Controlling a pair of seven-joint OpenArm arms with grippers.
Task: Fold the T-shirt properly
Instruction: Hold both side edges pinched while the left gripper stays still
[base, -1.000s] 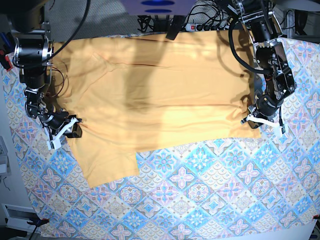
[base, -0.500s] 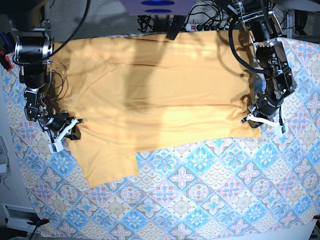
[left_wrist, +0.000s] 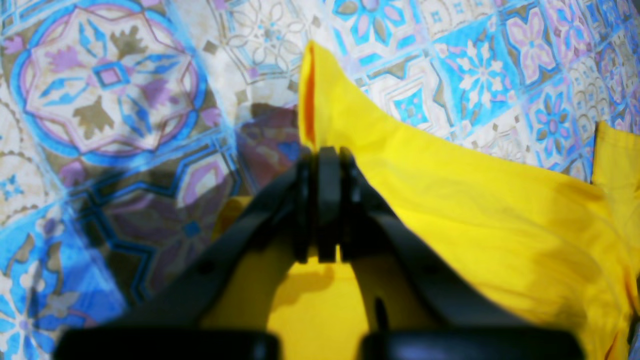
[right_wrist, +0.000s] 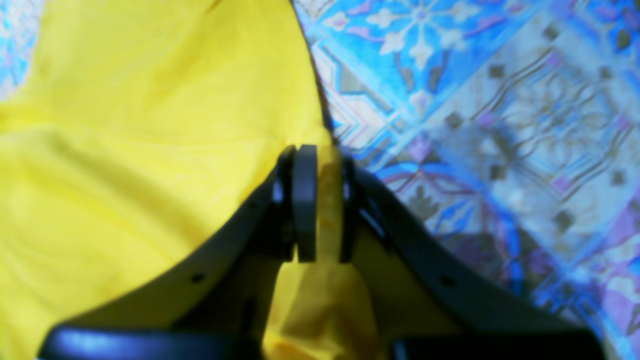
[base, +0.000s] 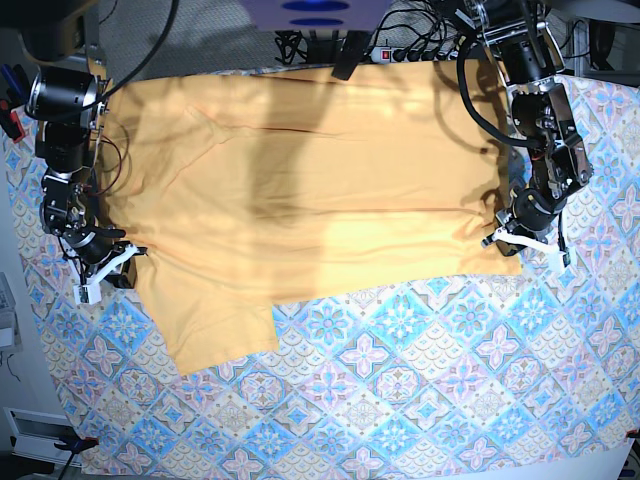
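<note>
One T-shirt (base: 300, 190), yellow-orange, was recorded spread across the far half of one tile-patterned tablecloth (base: 400, 390), with one sleeve (base: 215, 320) projecting toward the near side. Two grippers were counted. The left gripper (base: 525, 240) was set at the shirt's edge on the base view's right; its jaws were seen pressed together on a raised fold of the cloth (left_wrist: 320, 125) in the left wrist view. The right gripper (base: 100, 272) was set at the opposite edge; in the right wrist view yellow fabric (right_wrist: 327, 200) was seen pinched in the narrow gap between its jaws. The near half of the tablecloth was left uncovered. One power strip (base: 390, 52) with cables was noted beyond the far edge, visible in the base view only.
</note>
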